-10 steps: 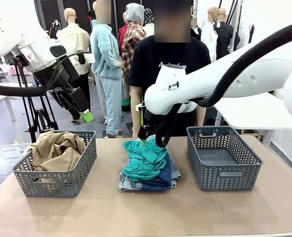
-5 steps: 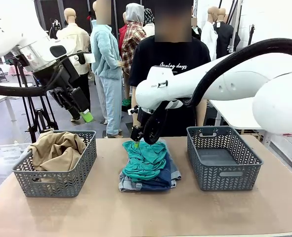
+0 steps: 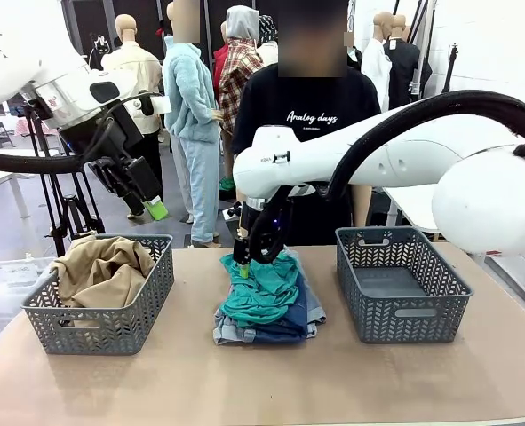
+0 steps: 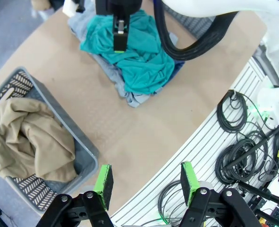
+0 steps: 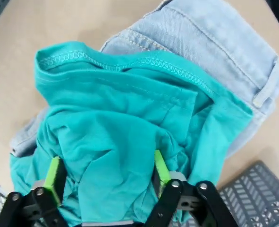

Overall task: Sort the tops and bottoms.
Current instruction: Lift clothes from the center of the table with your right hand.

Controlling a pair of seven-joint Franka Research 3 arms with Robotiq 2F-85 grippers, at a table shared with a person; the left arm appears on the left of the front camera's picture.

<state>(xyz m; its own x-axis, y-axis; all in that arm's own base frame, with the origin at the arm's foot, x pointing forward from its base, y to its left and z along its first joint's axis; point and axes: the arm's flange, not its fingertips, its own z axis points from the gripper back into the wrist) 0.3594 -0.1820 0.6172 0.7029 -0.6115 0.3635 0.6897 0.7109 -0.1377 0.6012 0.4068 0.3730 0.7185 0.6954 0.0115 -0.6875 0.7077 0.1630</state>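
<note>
- Right wrist view: right claw (image 5: pixel 106 175) spread, pads pressed into teal shirt (image 5: pixel 120 118) atop light denim shorts (image 5: pixel 215 52).
- Left wrist view: left claw (image 4: pixel 146 182) released, high above worktop (image 4: pixel 130 137).

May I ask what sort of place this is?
Probably a robotics lab: a white robot arm over a brown tabletop with a grey plastic basket, and black cables coiled on slotted metal.
</note>
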